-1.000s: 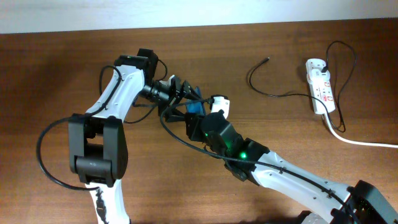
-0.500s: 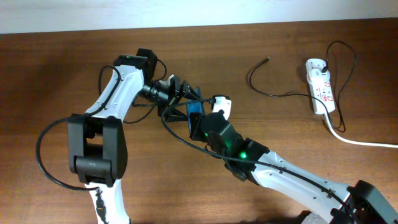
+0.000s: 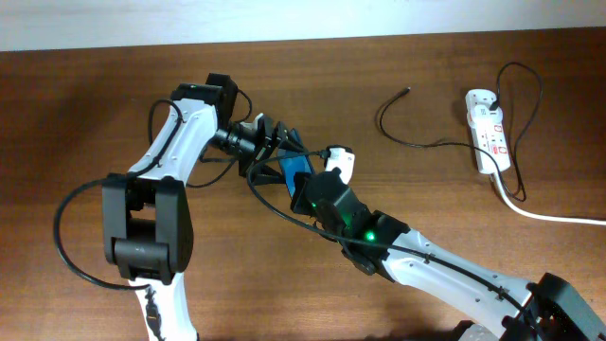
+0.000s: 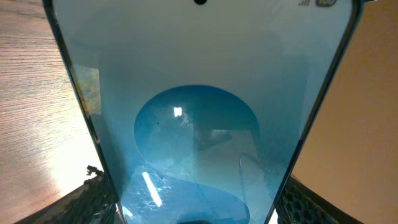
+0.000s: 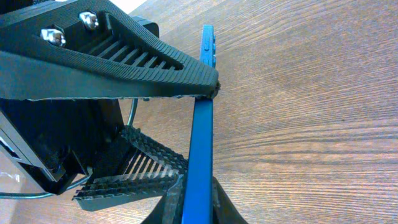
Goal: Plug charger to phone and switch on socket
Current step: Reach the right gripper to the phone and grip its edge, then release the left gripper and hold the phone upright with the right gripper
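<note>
The phone [image 3: 296, 168], with its bright blue screen, is held off the table left of centre between both grippers. My left gripper [image 3: 282, 150] is shut on its long edges; its screen fills the left wrist view [image 4: 199, 124], with a jaw pad on each side. My right gripper [image 3: 305, 185] is shut on it from below. In the right wrist view the phone [image 5: 202, 137] stands edge-on between my right jaws [image 5: 198, 202]. The charger's black cable [image 3: 398, 137] lies loose at the right, with its tip [image 3: 407, 91] free. Its white adapter [image 3: 478, 98] sits in the socket [image 3: 490, 137].
The power strip's thick white cord [image 3: 549, 216] runs off the right edge. A white part of the right arm [image 3: 339, 158] sits beside the phone. The left arm's fingers [image 5: 124, 62] fill the upper left of the right wrist view. The tabletop is brown wood [image 3: 454, 208].
The phone and both grippers have shifted only slightly, with the phone a little more tilted. The cable and the power strip have not moved.
</note>
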Robot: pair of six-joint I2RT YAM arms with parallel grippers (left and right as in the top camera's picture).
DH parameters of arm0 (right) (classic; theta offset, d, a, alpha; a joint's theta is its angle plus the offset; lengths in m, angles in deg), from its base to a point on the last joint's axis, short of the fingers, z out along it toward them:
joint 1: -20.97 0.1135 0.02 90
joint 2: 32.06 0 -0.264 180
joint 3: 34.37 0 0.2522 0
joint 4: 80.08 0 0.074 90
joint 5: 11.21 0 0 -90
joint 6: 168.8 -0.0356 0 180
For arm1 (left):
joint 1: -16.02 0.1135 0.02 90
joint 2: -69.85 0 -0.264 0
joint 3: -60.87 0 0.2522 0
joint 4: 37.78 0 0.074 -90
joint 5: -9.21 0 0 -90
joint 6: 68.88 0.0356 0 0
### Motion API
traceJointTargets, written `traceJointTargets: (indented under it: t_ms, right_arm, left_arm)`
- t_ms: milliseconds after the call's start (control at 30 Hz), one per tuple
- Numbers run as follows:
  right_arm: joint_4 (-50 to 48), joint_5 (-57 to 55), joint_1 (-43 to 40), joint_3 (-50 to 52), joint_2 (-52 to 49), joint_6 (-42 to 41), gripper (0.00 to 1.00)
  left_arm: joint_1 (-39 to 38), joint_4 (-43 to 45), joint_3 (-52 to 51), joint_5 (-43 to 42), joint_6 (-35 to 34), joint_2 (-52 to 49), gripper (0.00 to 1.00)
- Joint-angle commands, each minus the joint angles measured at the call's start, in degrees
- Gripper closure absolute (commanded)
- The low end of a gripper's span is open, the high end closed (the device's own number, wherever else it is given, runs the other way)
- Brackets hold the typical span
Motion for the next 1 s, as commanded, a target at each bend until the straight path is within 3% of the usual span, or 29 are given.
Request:
traceJointTargets:
  t_ms: [0,367,767,967]
  right_arm:
    - [-1.4,1.4,0.4,-0.7,0.1,0.6,0.88]
    - [-1.4,1.4,0.4,-0.7,0.1,0.6,0.89]
    - [1.2,1.9,-3.3,-0.7,0.5,0.5,0.93]
    - [3.4,1.8,-5.8,-0.7,3.5,0.6,0.93]
  left_arm:
    - [-0.4,0.0,1.2,-1.7,1.2,-0.3,0.26]
    - [-0.4,-0.1,1.2,-0.2,1.2,-0.3,0.00]
    - [0.0,-0.6,1.2,7.3,1.4,-0.3,0.01]
    - [6.1,-5.7,1.9,7.1,13.2,1.9,0.01]
